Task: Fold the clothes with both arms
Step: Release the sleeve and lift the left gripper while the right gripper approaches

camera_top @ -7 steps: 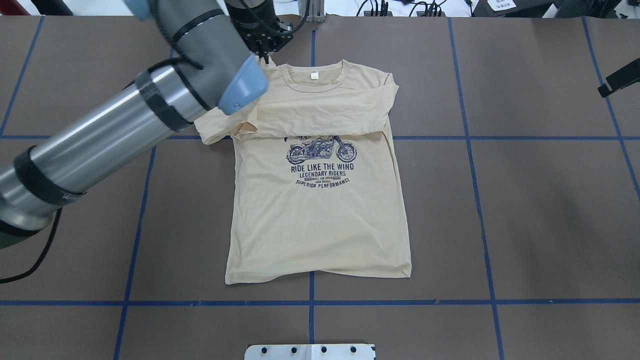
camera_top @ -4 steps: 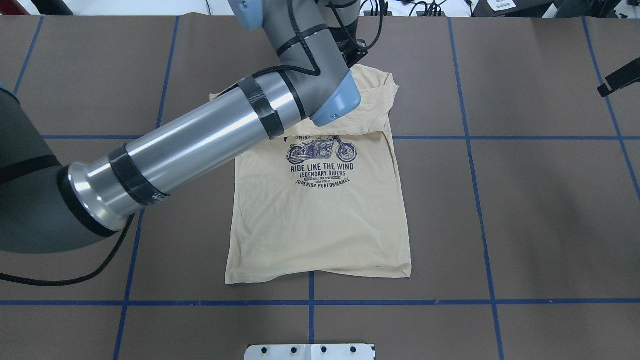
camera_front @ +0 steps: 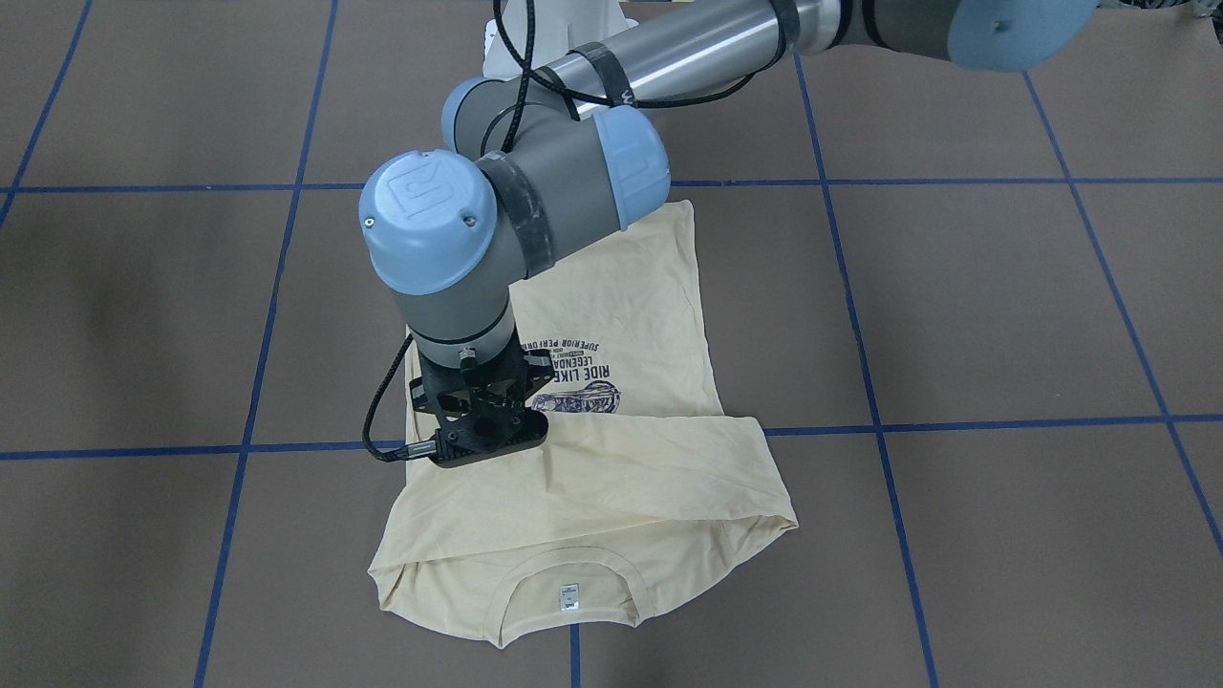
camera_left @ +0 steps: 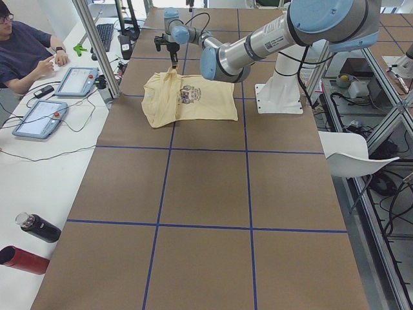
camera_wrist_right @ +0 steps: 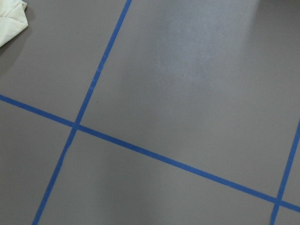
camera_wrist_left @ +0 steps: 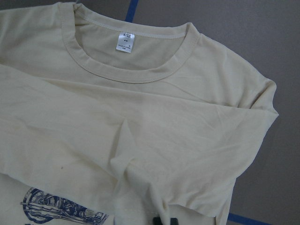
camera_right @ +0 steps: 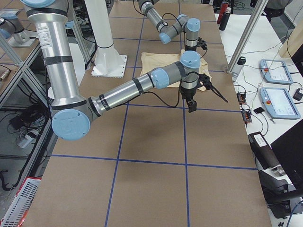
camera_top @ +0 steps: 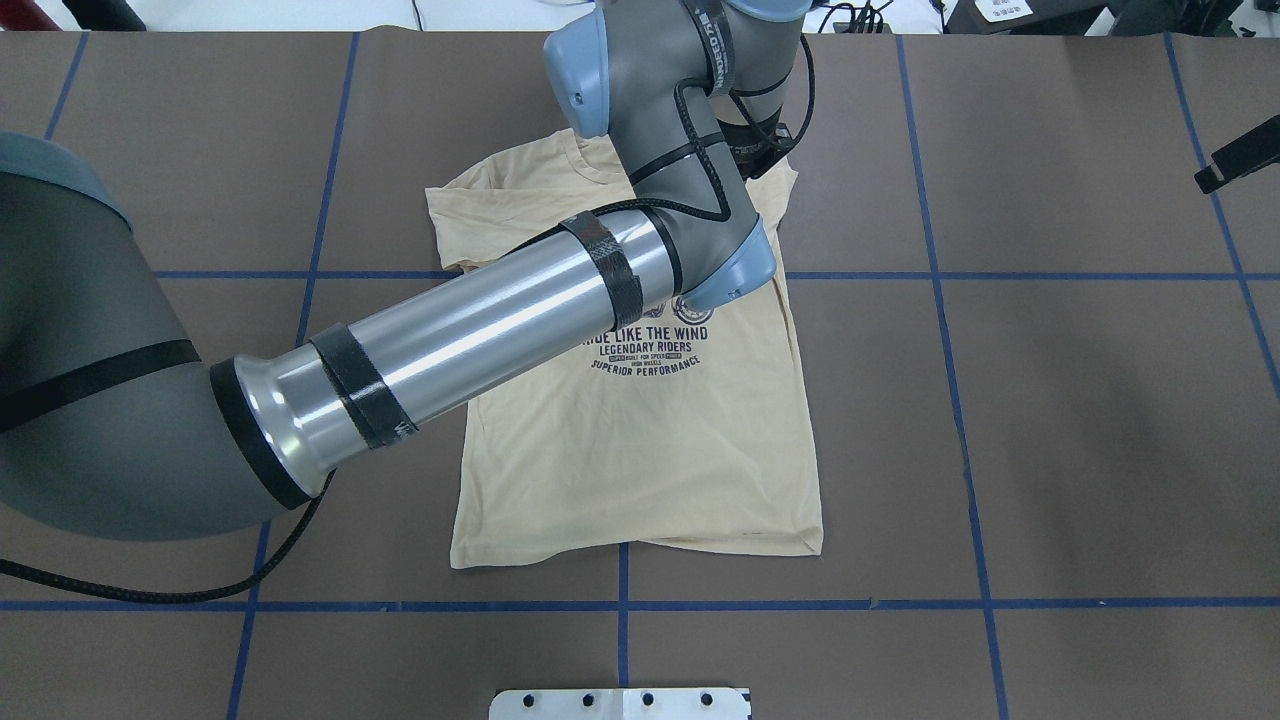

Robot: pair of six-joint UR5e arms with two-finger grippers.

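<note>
T-shirt point(camera_top: 640, 450) lies flat mid-table point(camera_top: 1100, 400), print side up, hem toward the robot's base, collar on the far side. A sleeve is folded across the chest and covers the top of the navy print point(camera_top: 645, 350).

Left arm point(camera_top: 480, 330) runs diagonally over the shirt. Left hand point(camera_front: 481, 438) sits at the shoulder on the robot's right side. From overhead, the forearm and wrist block most of the collar, the bike graphic and nearly all of the hand. In the front view the wrist covers part of the print, and the fingers are hidden under the hand's frame. The left wrist camera shows only a dark fingertip point(camera_wrist_left: 165, 221) at the bottom edge with creases running into it. The left-end view shows fabric peaked up to the hand — reads as clamped on a fold of the shirt. Neck label point(camera_wrist_left: 125, 43) is clear there, but nothing below "SIZE" is legible.

Right arm point(camera_right: 128, 92) hangs its hand point(camera_right: 191, 101) over bare table, well apart from the shirt. Overhead it's cut off at the frame edge. Its wrist camera sees only blue tape lines point(camera_wrist_right: 140, 150) and a corner of cloth. Fingers apart or together — cannot tell.

Around:
- white base plate point(camera_top: 620, 703) at the near edge
- a seated person point(camera_left: 26, 51) with tablets point(camera_left: 40, 119) on a white side table
- a black bottle point(camera_left: 39, 228) and a red bottle point(camera_left: 22, 259)
- a white chair point(camera_left: 348, 152)
</note>
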